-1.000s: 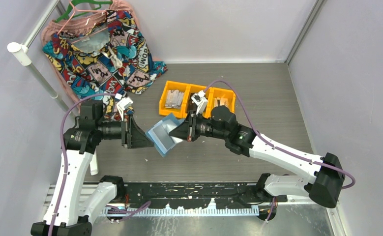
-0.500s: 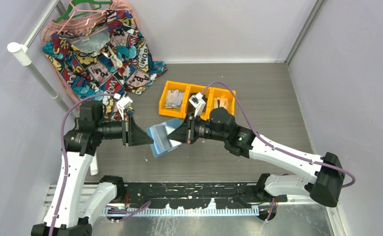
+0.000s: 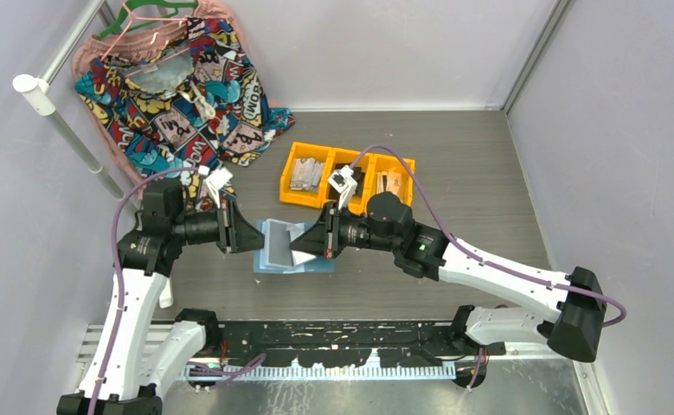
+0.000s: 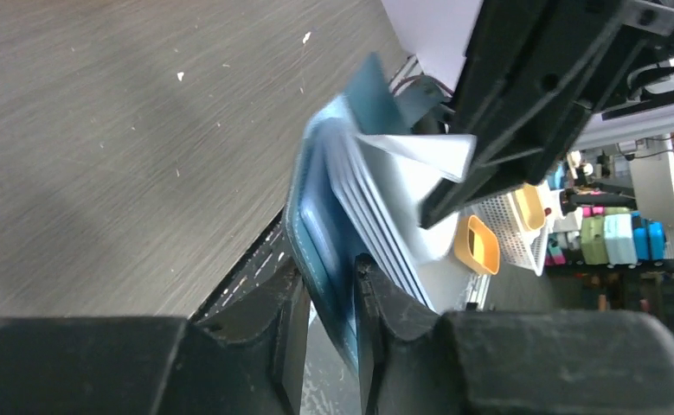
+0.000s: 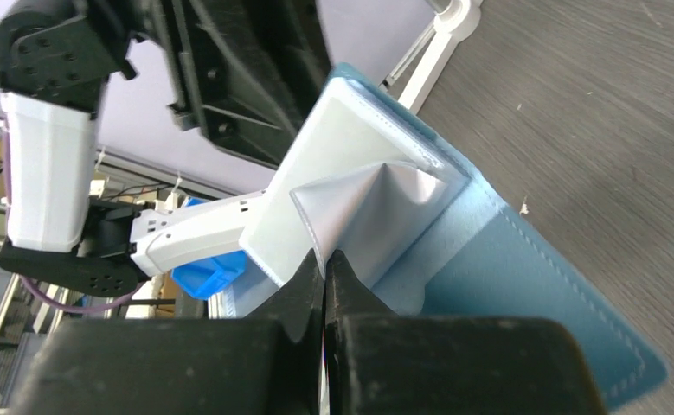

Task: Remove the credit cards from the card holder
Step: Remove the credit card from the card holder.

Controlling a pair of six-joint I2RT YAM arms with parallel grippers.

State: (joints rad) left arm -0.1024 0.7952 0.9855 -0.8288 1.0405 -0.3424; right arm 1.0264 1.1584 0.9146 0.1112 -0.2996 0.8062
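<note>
1. Two big things first: grey table [image 3: 480, 190], plus comic-print cloth [image 3: 186, 95] with lettering large enough to read
2. card holder [image 3: 270, 258] hangs open above the table, held from both sides
3. left gripper [image 4: 329, 277] slightly open around its blue cover edge
4. right gripper [image 5: 324, 264] has its fingers pinched together on a crumpled pale inner leaf [image 5: 359, 207], no gap showing

You'll find the card holder [image 3: 316, 264] at the centre of the top view, a flat blue wallet folded open. Pale cards [image 3: 278, 241] fan from its lighter inside, the outermost one creased.
</note>
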